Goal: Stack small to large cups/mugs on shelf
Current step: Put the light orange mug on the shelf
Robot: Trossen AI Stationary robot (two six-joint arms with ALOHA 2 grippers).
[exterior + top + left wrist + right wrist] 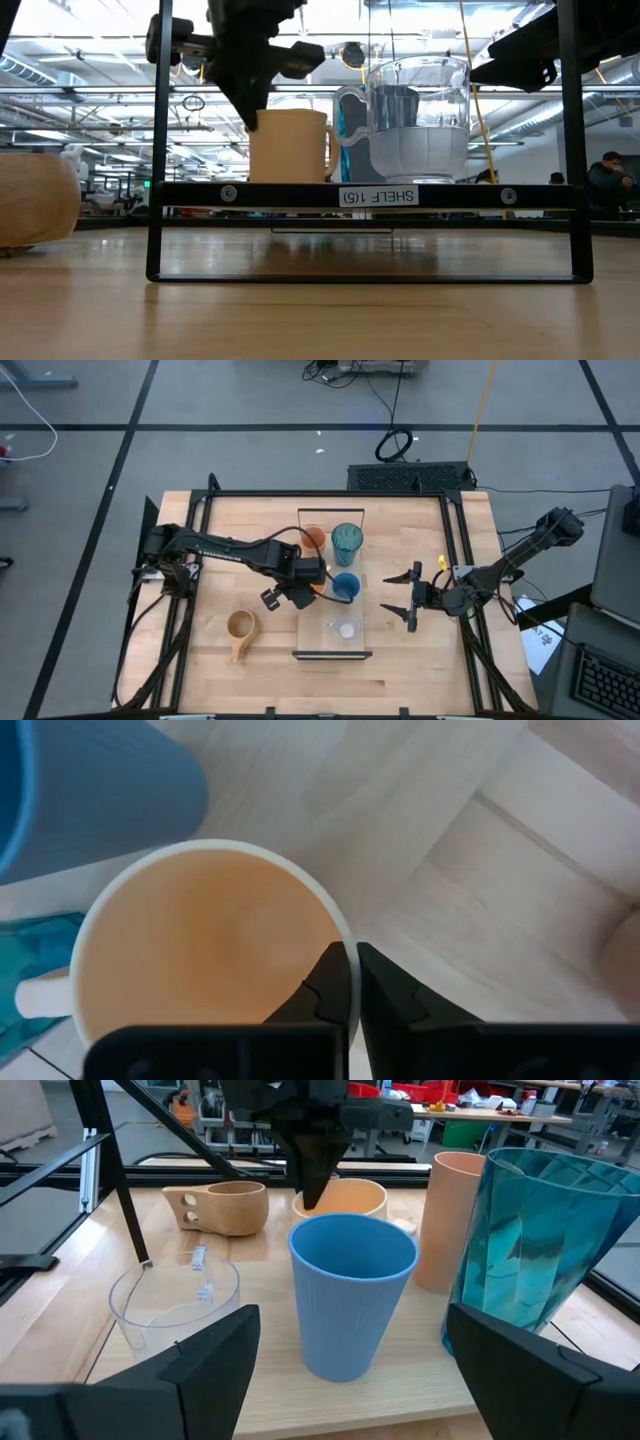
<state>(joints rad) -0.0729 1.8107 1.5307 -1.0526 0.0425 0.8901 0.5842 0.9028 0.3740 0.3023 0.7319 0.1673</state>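
I had the left gripper [352, 982] at frame centre — jaws pinched on the orange mug's [210, 950] rim — the right gripper [412, 598] waited right of the shelf [331, 640], jaws wide.

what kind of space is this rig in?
Likely a robotics lab or open workshop floor: taped lines on the grey floor, loose cables behind the table, and workbenches and ceiling trusses beyond the labelled shelf.

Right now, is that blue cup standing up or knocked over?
Upright. The blue cup stands on its base on the shelf, open mouth facing up, beside the teal tumbler.
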